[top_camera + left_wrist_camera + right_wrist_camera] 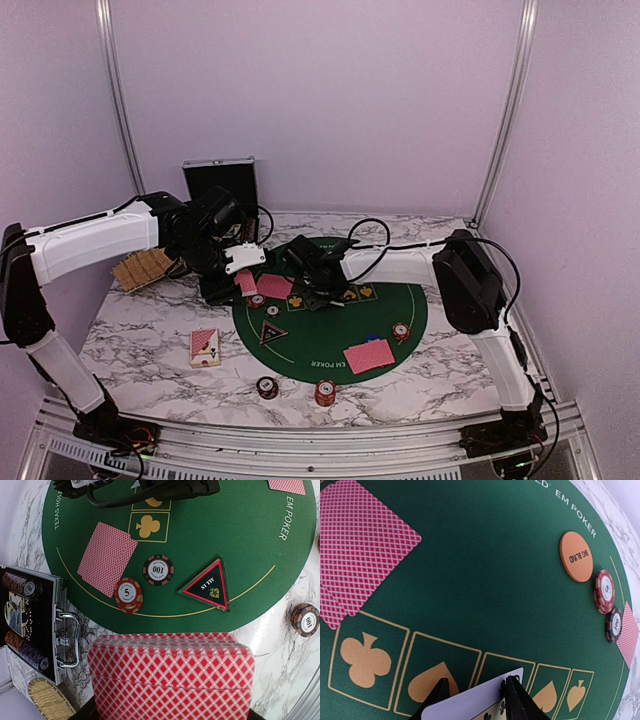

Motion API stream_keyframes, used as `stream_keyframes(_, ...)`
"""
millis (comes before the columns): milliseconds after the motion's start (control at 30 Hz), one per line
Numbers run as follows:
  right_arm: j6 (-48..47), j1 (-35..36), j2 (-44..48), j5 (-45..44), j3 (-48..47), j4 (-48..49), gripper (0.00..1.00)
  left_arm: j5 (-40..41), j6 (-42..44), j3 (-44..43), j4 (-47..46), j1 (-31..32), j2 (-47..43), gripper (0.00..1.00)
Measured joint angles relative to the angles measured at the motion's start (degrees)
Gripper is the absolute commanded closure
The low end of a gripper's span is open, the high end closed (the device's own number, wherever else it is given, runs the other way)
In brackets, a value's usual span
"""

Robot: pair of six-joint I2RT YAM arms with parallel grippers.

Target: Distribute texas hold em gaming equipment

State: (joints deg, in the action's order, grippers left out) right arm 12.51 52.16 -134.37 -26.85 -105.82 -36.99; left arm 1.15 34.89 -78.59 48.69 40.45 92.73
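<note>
The marble table [140,330] stands between lilac walls, with the round green mat [240,545] in its middle. On the mat three pairs of red-backed cards are already dealt. One pair [106,557] lies beside a 5 chip [128,595], a 100 chip [158,570] and the triangular all-in button [207,585]. Another pair [369,355] lies near the orange big-blind button [576,556].

My left gripper [246,270] seems clamped on the deck [170,675], though its fingers are mostly hidden. My right gripper [476,681] pinches one face-up card [470,706] above the printed boxes; those I can see are bare.

I judge the task about half done. The community cards are left to lay, and loose chips [326,392] wait on the marble.
</note>
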Motion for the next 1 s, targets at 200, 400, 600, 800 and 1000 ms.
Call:
stream_keyframes(200, 1.62, -0.04, 1.33, 4.13, 1.99, 2.10, 0.46, -0.02, 0.00, 0.00, -0.02, 0.00, 0.00, 1.00)
stream_keyframes(400, 3.63, 0.09, 3.06, 11.13, 4.00, 4.09, 0.25, -0.02, 0.00, 0.00, 0.00, 0.00, 0.00, 1.00)
stream_keyframes(600, 4.81, 0.39, 4.44, 15.69, 5.05, 4.00, 0.21, -0.13, -0.02, 0.00, 0.00, 0.00, 0.00, 1.00)
stream_keyframes(800, 7.23, -0.61, 10.12, 20.48, 8.17, 4.85, 0.19, -0.15, -0.02, -0.02, 0.00, 0.00, 0.00, 1.00)
stream_keyframes(1000, 12.87, -7.39, 21.33, 32.79, 22.86, 11.67, 0.16, -0.13, -0.02, 0.00, 0.00, 0.00, 0.00, 1.00)
